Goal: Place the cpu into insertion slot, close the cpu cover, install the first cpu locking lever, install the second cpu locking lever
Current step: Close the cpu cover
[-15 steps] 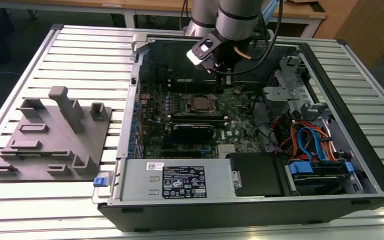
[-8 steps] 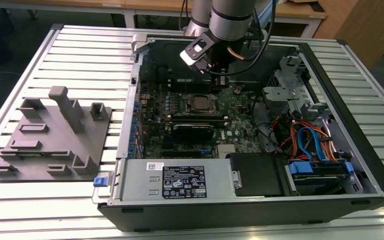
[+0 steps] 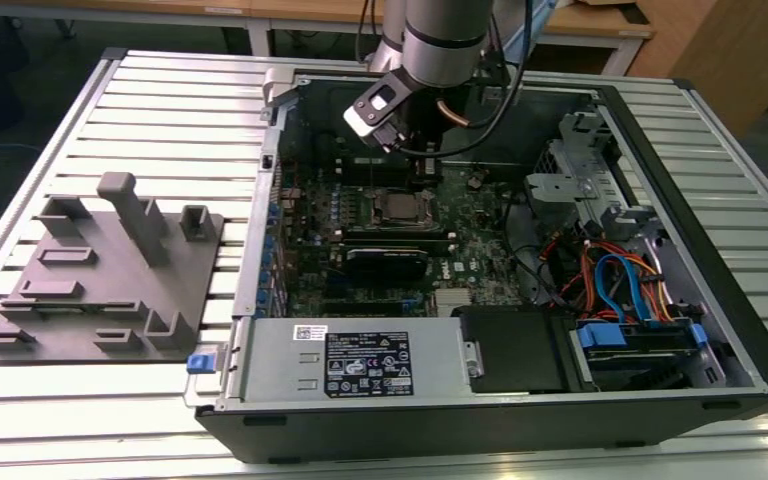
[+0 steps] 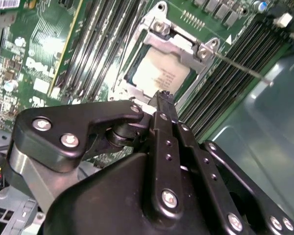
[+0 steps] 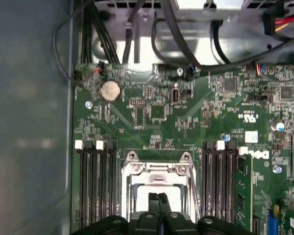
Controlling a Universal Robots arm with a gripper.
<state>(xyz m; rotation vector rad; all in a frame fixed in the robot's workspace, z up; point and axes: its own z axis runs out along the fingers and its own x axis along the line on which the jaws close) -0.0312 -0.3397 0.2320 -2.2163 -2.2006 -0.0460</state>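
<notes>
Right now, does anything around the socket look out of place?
A thin silver wire lever juts away from the square silvery metal cover frame, across the black memory slots, not tucked alongside. The dull silver-grey square chip sits flat inside.

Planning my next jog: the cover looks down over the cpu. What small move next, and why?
Probably ease the shut gripper toward the free locking lever: the cpu cover lies over the cpu, but that lever juts out, apparently unlatched.

The arm reaches steeply downward, its end effector pinched fully closed.
</notes>
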